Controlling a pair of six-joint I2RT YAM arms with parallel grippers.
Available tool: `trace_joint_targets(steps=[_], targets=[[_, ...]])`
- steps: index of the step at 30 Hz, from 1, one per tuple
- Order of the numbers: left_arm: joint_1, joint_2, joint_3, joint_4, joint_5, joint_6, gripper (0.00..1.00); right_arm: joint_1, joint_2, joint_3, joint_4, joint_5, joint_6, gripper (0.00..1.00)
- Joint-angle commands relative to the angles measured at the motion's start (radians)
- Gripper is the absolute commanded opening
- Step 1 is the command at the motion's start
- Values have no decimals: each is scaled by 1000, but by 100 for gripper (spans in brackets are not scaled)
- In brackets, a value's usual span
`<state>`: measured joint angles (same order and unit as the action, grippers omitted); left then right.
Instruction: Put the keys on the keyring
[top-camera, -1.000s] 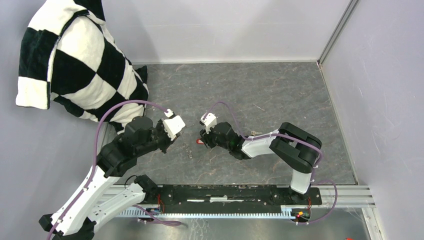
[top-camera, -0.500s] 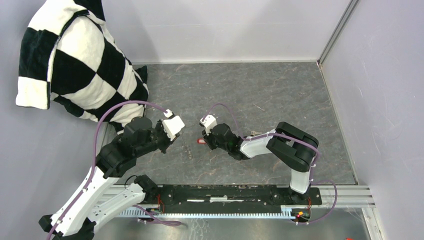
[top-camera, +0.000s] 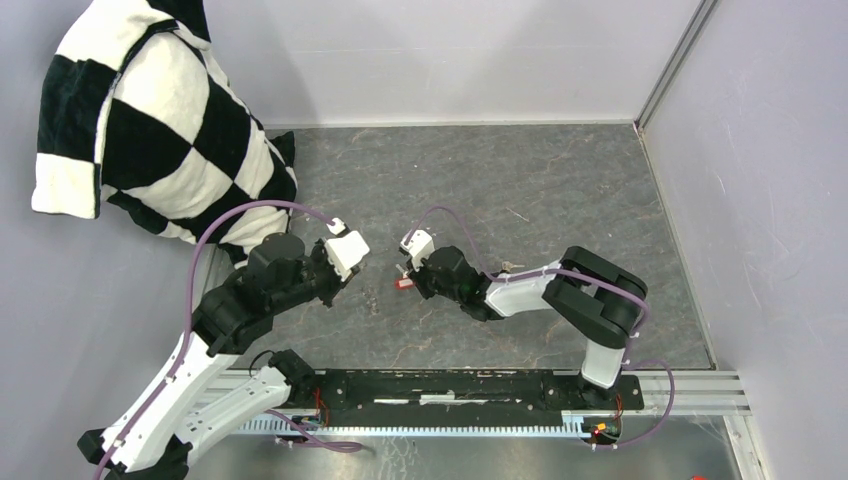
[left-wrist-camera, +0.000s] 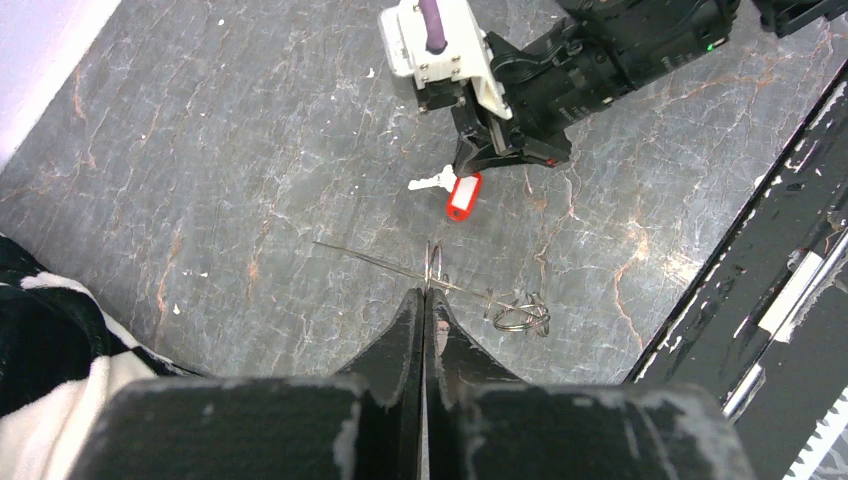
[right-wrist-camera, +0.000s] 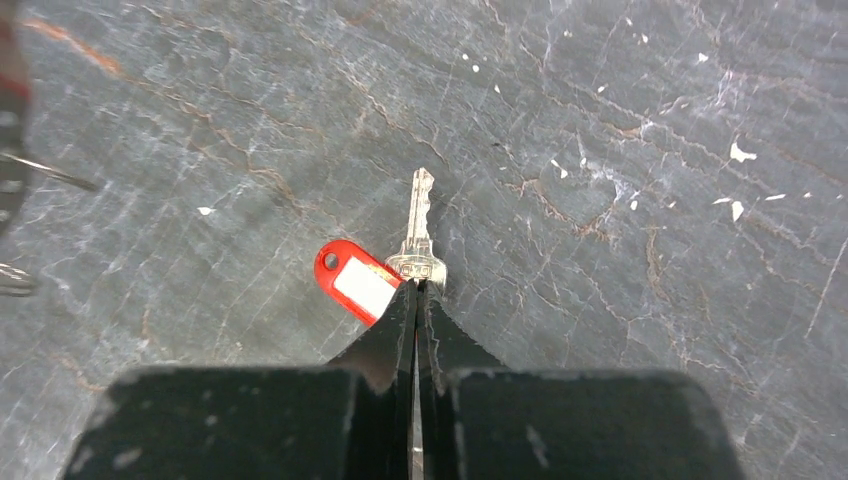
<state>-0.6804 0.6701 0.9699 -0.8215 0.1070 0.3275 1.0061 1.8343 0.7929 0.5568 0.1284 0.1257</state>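
Just snapped shut: right hand (right-wrist-camera: 416, 292) now pinching red-tag key (right-wrist-camera: 420, 225); left hand (left-wrist-camera: 424, 297) clamped on keyring (left-wrist-camera: 365, 256); nothing threaded yet.

The top view looks steeply down from behind the arm bases (top-camera: 450, 385) at frame bottom. Wrist views look closely past the left hand (left-wrist-camera: 424, 296) and right hand (right-wrist-camera: 416, 289) at the counter (left-wrist-camera: 250, 150), sharing the red-tagged key (right-wrist-camera: 420, 228).

Light even, diffuse, from above; shadows soft and short. Top view sharp, walls pale and flat.
Left wrist view: left gripper (left-wrist-camera: 424, 300) blurred at bottom centre; keyring (left-wrist-camera: 370, 258) wire clearly resolved.
Right wrist view: right gripper (right-wrist-camera: 415, 295) soft at bottom; dark out-of-focus smear at left edge; table (right-wrist-camera: 620, 130) crisp.
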Motion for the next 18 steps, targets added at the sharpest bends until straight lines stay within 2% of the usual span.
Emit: trace_joint_targets(steps=[1, 12, 18], targets=[[-1, 5, 48, 45, 15, -45, 2, 3, -105, -32, 49, -50, -53, 0], [-1, 5, 4, 61, 45, -72, 2, 33, -475, -164, -29, -268, -82, 0], [-1, 19, 4, 69, 75, -73, 2, 100, -568, -124, -105, -319, -117, 0]])
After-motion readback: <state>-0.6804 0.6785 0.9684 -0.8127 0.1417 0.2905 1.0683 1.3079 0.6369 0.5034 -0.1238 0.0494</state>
